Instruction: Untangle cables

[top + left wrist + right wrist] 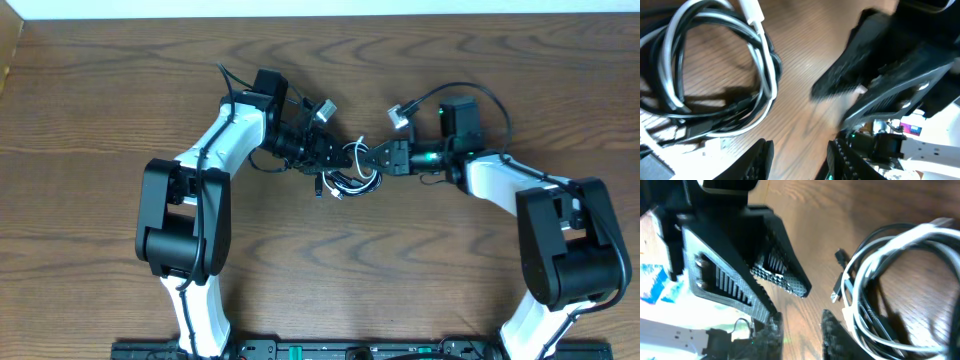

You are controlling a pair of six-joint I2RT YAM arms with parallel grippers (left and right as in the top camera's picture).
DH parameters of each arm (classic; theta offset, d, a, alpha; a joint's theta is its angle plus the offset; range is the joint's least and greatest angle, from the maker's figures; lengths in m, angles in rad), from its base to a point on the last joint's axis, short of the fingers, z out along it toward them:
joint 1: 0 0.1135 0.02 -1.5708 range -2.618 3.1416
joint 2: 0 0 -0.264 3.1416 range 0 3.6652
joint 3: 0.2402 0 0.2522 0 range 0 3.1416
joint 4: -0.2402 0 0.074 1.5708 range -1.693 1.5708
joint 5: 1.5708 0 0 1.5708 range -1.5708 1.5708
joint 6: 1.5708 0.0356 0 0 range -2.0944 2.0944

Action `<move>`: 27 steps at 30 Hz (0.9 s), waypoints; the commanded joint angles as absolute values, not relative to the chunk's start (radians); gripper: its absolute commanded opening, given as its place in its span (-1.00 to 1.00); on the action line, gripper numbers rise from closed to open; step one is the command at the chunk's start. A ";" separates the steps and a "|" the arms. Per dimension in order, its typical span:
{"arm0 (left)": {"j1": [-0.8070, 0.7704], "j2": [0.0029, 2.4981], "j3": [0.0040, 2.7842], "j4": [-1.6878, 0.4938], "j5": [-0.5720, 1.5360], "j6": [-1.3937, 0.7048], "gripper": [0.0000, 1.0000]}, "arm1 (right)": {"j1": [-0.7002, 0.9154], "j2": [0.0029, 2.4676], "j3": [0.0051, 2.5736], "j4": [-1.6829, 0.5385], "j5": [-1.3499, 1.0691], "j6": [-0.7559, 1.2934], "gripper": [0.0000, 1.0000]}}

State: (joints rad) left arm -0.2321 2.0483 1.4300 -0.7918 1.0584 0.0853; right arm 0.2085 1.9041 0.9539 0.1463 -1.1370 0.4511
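The cables (352, 180) lie as one small tangled heap on the wooden table between my two grippers. In the left wrist view the white cable (771, 75) and the black cable (660, 37) loop together at the upper left, apart from my left gripper (800, 160), which stands open over bare wood. From the right wrist the same loops, white (920, 232) and black (875, 235), lie just right of my right gripper (802, 337). Its jaws are parted with only wood between them. A small black plug (841, 256) lies beside the loops. Both grippers (330, 155) (378, 157) nearly face each other.
Each arm's own thick wire ends at a pale wrist camera above the grippers (322, 110) (400, 115). The table's far edge (320, 16) runs along the top, with a brown box corner (8, 50) at the far left. The arm bases stand at the front.
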 commanded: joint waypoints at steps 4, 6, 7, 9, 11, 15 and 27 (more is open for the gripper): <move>-0.289 2.042 1.417 -0.813 0.905 0.069 -0.21 | 0.094 1.877 0.953 0.101 -1.180 0.425 -0.42; -0.315 2.042 1.417 -0.808 0.860 0.046 -0.20 | 0.064 1.877 0.953 0.051 -1.154 0.402 -0.40; -0.327 2.042 1.417 -0.801 0.828 0.022 -0.21 | 0.050 1.877 0.953 0.017 -1.118 0.402 -0.40; -0.347 2.042 1.417 -0.786 0.759 -0.029 -0.21 | 0.028 1.877 0.953 -0.054 -1.021 0.402 -0.42; -0.362 2.042 1.417 -0.772 0.689 -0.075 -0.21 | 0.012 1.877 0.953 -0.124 -0.913 0.395 -0.48; -0.395 2.042 1.418 -0.757 0.555 -0.133 -0.31 | 0.007 1.877 0.953 -0.173 -0.793 0.393 -0.67; -0.499 2.042 1.417 -0.654 0.376 -0.221 -0.71 | 0.020 1.877 0.953 -0.172 -0.776 0.368 -0.75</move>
